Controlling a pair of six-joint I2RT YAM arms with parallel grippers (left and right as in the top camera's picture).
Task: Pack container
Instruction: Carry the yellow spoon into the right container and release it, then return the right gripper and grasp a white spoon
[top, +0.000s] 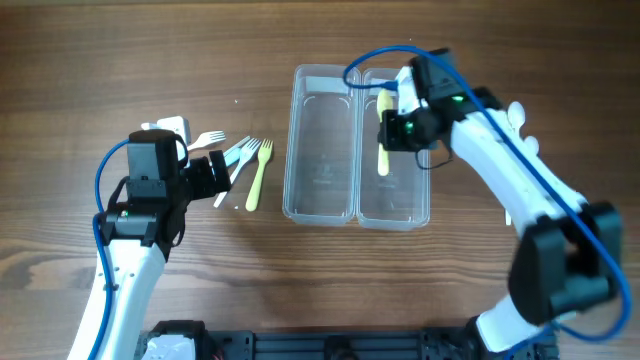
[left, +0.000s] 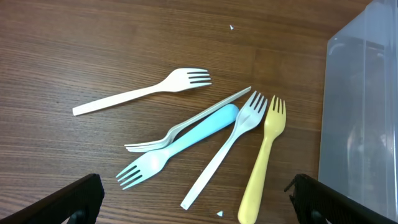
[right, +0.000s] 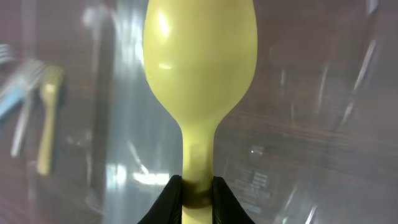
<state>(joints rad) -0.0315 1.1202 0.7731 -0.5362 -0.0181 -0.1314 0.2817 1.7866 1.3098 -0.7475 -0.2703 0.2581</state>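
One table: brown wood-grain tabletop (top: 80, 60), matte, beneath both grippers.
Clear plastic twin-tub container (top: 320, 150): glossy, long, round-cornered; its right tub lies directly under the right gripper (top: 395, 130), its left tub bare.
Right gripper pose: tilted down, fingers clamped on the smooth yellow plastic spoon (right: 199, 62) by its handle.
Left gripper (top: 212, 172): jaws wide apart, holding nothing, above five thin plastic forks (left: 205, 130).
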